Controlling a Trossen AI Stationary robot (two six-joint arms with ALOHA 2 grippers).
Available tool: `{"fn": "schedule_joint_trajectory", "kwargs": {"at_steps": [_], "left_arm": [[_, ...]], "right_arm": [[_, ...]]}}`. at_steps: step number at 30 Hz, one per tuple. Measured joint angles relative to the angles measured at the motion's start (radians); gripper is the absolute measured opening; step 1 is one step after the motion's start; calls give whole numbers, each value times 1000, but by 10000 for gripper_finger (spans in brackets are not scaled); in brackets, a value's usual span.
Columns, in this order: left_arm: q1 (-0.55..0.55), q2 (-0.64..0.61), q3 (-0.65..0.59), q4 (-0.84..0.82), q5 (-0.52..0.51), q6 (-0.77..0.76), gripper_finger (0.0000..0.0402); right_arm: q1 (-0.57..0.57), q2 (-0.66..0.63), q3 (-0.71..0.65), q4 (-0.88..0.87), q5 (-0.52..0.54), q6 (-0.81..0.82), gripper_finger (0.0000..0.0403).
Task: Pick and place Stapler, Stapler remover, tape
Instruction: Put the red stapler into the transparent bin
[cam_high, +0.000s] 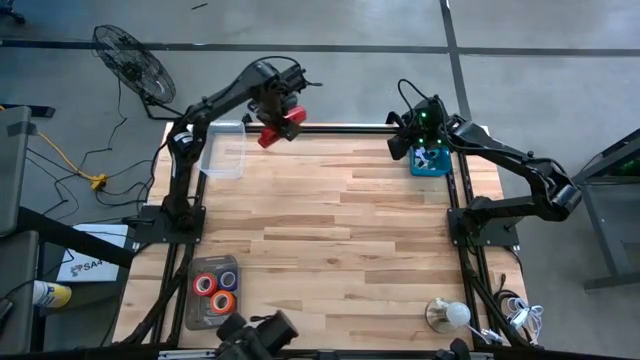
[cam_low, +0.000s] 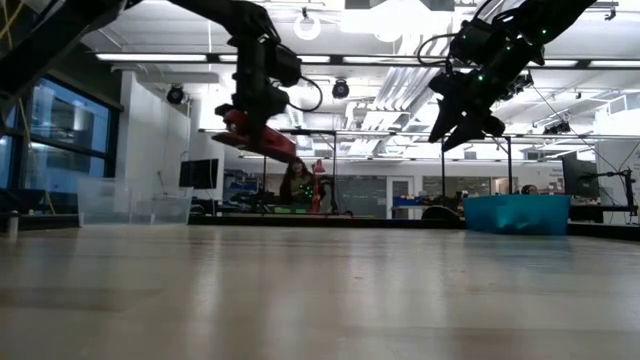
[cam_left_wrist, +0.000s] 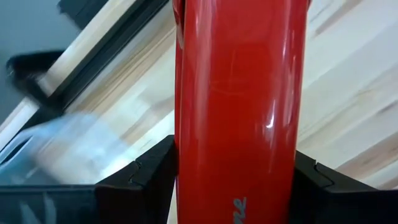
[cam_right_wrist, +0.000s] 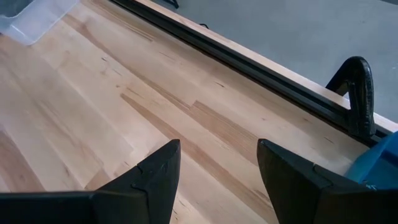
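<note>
Red stapler (cam_left_wrist: 239, 106): pinched between your left gripper (cam_left_wrist: 233, 177) fingers, aloft. Right gripper (cam_right_wrist: 217, 180): fingers spread, nothing between them, wood below.

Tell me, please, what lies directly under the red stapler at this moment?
Under the stapler, held in the left gripper well above the table, is bare wood near the far edge. The clear bin sits beside that spot. The patch straight below is hidden from above.

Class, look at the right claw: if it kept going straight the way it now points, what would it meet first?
Probably the bare wooden table. The right claw is open, holds nothing and angles down at the boards, with nothing between; depth is uncertain.
</note>
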Motion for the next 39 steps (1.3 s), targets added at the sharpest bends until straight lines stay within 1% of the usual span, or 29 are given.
{"fn": "schedule_joint_trajectory", "kwargs": {"at_steps": [5, 11, 14, 16, 20, 23, 28, 33, 39], "left_arm": [[31, -22, 0, -76, -58, -15, 198], [58, -84, -48, -73, -66, -40, 198], [77, -123, -96, -64, -64, -57, 198], [79, -154, -143, -65, -69, -80, 198], [104, -229, -280, -55, -82, -128, 198], [129, -297, -406, 10, -84, -178, 198], [189, -415, -570, 122, -40, -279, 198], [249, -485, -675, 149, -48, -333, 198], [327, -496, -759, 162, -8, -327, 198]], "right_arm": [[0, 0, 0, 13, 0, -8, 204], [0, 0, 0, 15, -11, -8, 204], [0, 0, 0, 17, -16, -9, 204], [0, 0, 0, 19, -16, -12, 204], [0, 0, 0, 27, -16, -14, 204], [0, 0, 0, 40, -16, -14, 204], [0, 0, 0, 59, -18, -14, 204], [0, 0, 0, 62, -18, -15, 204], [0, 0, 0, 64, -19, -33, 204]]}}
